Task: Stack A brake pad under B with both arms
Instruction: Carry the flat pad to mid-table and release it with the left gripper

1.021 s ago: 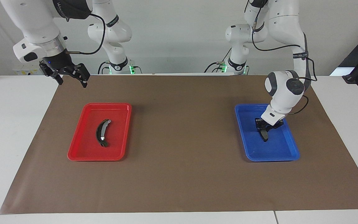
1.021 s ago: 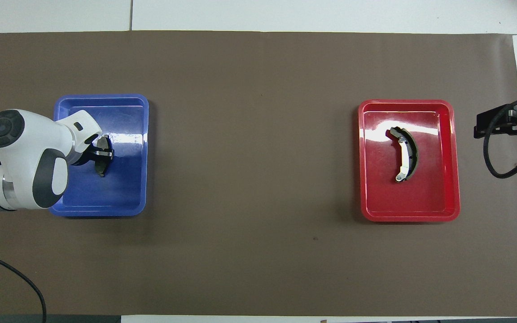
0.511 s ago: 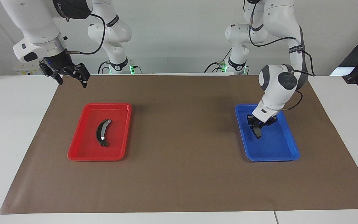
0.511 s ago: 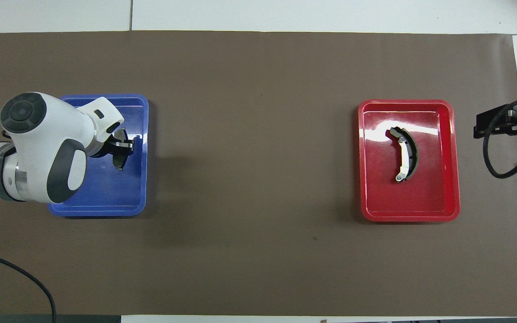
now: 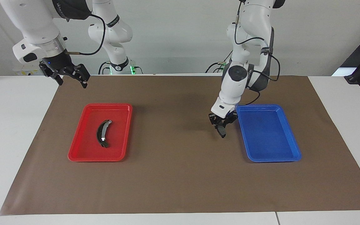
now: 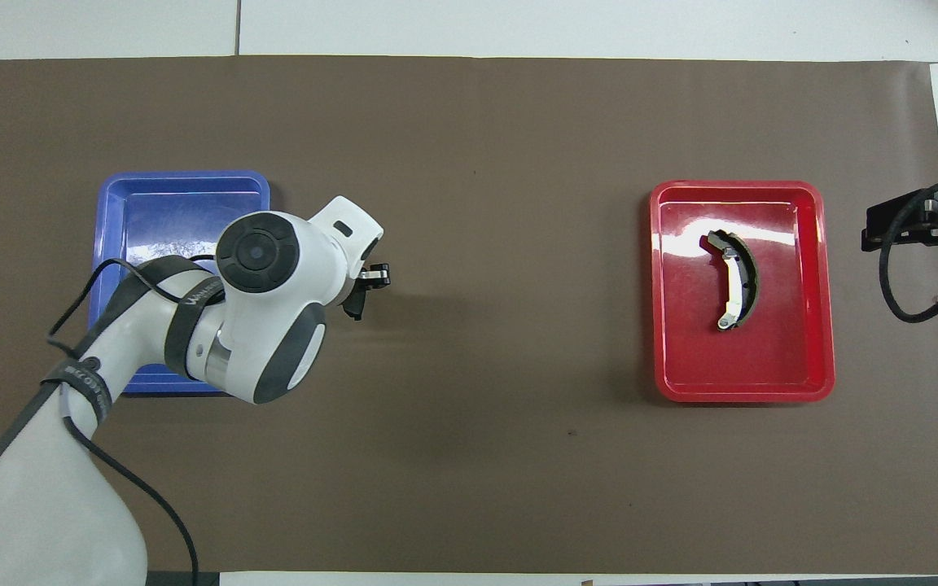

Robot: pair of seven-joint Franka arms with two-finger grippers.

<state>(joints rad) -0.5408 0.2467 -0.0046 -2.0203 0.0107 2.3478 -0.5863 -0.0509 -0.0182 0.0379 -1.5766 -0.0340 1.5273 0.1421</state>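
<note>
Looking from the largest thing down, saw first a wide brown mat (image 5: 180,181), dull and paper-like, spread over a smooth white table (image 5: 11,140). Found on it two shallow trays of glossy moulded plastic with rounded corners, well apart: a red tray (image 5: 73,155) toward the right arm's end, and a blue tray (image 5: 270,137) with nothing in it toward the left arm's end. Noted B (image 5: 102,133) lying flat in the red tray, a long black crescent with a bright metal band along its inner edge. Judged it rigid and rather heavy for its size, best taken across the narrow middle of the arc, because the polished metal was probably slippery. Saw the right gripper (image 5: 73,82) waiting high over the mat's right edge beside the red tray, fingers spread wide and holding nothing. Saw the left gripper (image 5: 220,123) over bare mat just beside the blue tray, pinched firmly on A brake pad (image 5: 222,132), which hung down edge-on from the fingertips, clear of the mat. Judged this small dark grey pad stiff, dense and rough, not fragile, so probably secure in a grip across its two flat faces, though likely to swing if held only by one end.
</note>
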